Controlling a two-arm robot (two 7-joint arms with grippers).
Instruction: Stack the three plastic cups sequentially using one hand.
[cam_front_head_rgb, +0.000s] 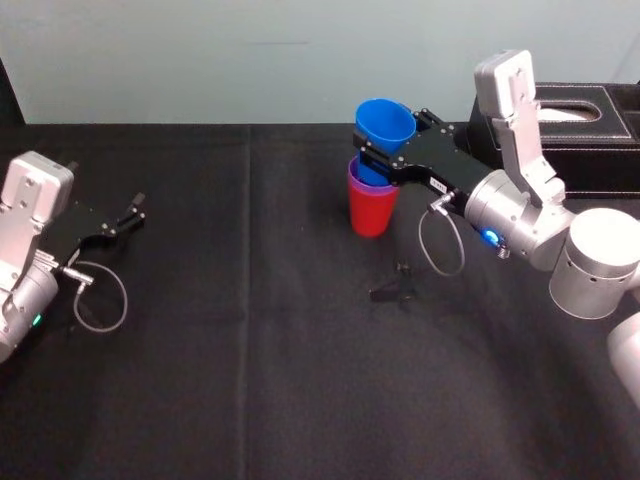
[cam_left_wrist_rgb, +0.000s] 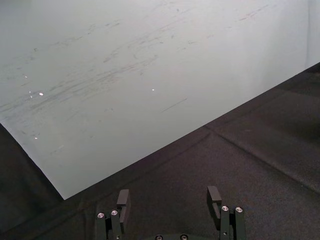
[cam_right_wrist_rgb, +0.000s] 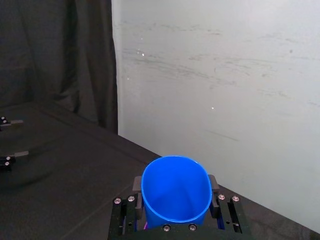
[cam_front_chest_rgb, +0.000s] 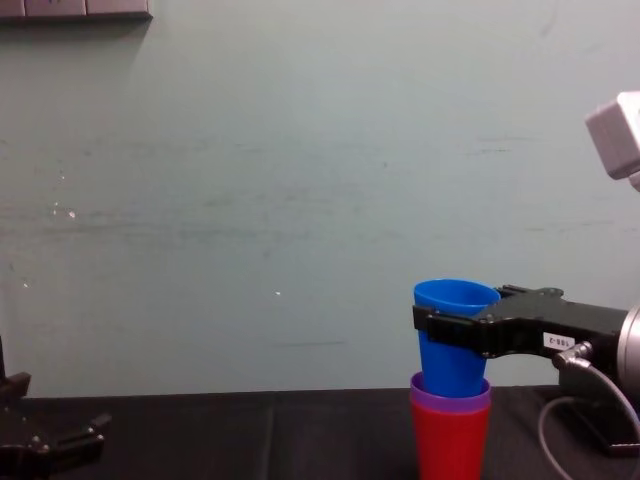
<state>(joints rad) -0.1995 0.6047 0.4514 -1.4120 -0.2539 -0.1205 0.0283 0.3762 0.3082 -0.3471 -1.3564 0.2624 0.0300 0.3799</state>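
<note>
Table: black cloth, pale wall behind. Black stitched box sits at the far right edge, behind the right arm, not part of the job.

Right arm reaches in from the right toward table centre. Right gripper is clamped on the blue cup, jaws across the upper body just under the rim. The wrist view confirms it: a finger on each side of the cup wall and no gap.

Left gripper is parked low on the far left, well apart from the cups. Jaws are spread with nothing between them.

Stack status, bottom up:
- red cup is upright on the cloth, near centre, slightly right.
- purple cup is nested inside red, seated deep, only its rim band showing above the red rim.
- blue cup: base is inside the purple mouth, but most of the body stands above the purple rim. From the chest view it looks near upright; from the head view it leans a little away from the gripper.

Judgement: first nest is done, second is partway. Blue is entered but does not look seated, since far more of it shows than of purple.

Left to do: push blue down to full depth, open the jaws, back the arm off without dragging the stack. Risk: the lean could bind blue on the purple rim or tip the stack on release.
</note>
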